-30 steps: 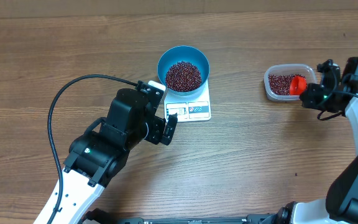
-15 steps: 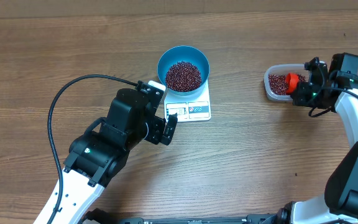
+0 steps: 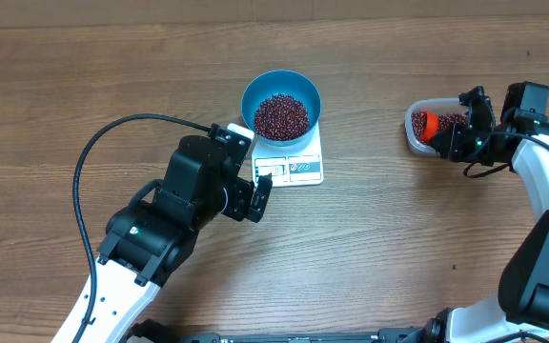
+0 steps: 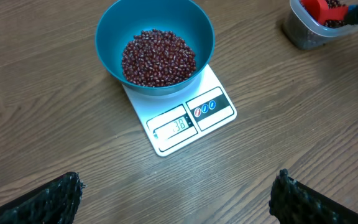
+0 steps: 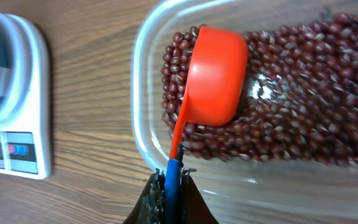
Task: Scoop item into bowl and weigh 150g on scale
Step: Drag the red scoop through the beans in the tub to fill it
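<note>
Right fingers (image 5: 156, 200) clench orange scoop (image 5: 216, 74); left fingers (image 4: 42, 202) released; scale (image 4: 224, 93) digits blurry.

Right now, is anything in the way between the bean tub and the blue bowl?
Nothing visible. Only bare wooden table lies between the clear tub and the blue bowl on the scale; the left arm sits off to one side of that path.

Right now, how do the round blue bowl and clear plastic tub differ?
The round blue bowl is opaque, the clear rectangular plastic tub see-through. The bowl sits on the white scale, the tub on the wooden table. The tub, unlike the bowl, holds an orange scoop. Both contain red-brown beans.
</note>
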You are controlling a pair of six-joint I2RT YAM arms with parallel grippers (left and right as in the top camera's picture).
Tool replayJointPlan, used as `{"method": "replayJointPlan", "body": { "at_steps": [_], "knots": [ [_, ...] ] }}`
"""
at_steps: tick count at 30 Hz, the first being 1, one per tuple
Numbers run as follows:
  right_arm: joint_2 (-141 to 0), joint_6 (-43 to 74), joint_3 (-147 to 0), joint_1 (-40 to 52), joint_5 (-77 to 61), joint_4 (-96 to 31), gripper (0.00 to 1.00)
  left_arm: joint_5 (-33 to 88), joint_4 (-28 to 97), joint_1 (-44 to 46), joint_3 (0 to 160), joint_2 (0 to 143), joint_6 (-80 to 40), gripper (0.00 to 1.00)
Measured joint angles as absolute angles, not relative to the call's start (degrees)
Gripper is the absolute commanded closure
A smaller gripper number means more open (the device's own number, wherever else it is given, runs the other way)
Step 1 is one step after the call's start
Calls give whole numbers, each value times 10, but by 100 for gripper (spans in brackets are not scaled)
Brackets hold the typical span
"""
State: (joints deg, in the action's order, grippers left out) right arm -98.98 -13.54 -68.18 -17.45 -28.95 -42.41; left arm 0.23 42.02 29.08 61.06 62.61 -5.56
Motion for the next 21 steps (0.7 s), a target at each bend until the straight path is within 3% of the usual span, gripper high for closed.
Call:
{"method": "replayJointPlan", "body": {
  "at_steps": [10, 21],
  "knots": [
    [-990, -135, -682, -226, -416, -421, 96, 2, 420, 291, 611, 626, -56, 0],
    [-990, -135, -682, -254, -425, -432, 96, 2, 420, 291, 611, 626, -56, 0]
  ]
}}
